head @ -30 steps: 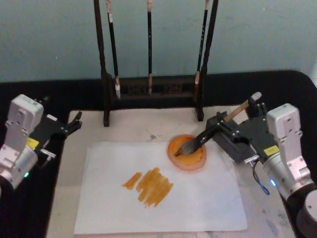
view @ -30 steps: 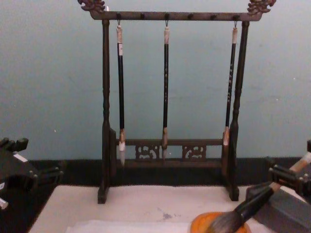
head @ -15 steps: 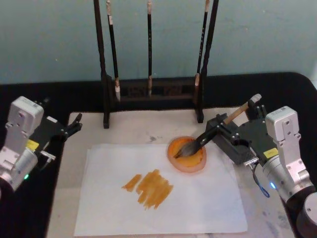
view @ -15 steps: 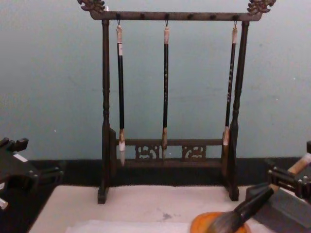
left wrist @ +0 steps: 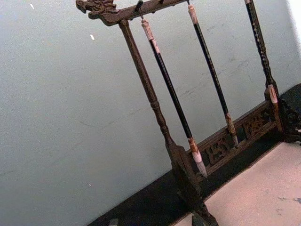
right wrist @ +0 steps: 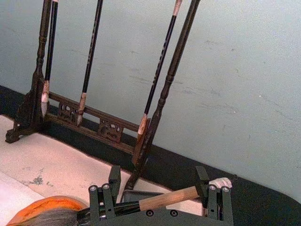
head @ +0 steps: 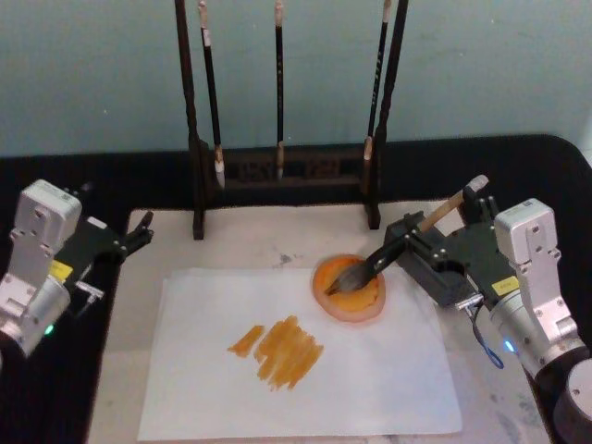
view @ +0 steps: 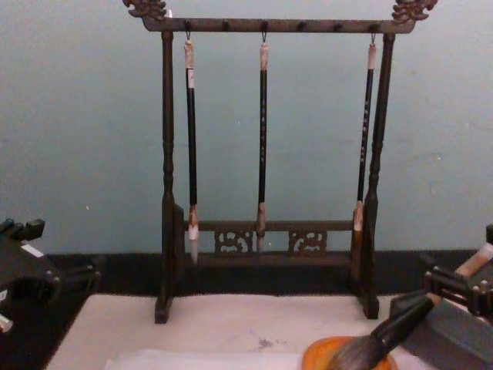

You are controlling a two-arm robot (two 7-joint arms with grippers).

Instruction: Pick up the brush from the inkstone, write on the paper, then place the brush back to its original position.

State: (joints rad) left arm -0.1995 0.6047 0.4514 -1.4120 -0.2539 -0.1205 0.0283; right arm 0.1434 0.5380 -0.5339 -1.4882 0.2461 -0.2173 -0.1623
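Almost nothing is changing over the last second: the right pincer [head: 418,242], right of centre in the head view, is still open, with the brush [head: 398,245] lying across its fingers, and not moving. The tuft is resting in the orange inkstone [head: 350,288], centre frame, handle slanting up-right. Orange strokes are already sitting on the paper [head: 370,370], lower centre. Likely the put-back is nearly done and the right pincer is already open. The left pincer [head: 139,231] is idling at left edge, fingers apart, holding nothing.
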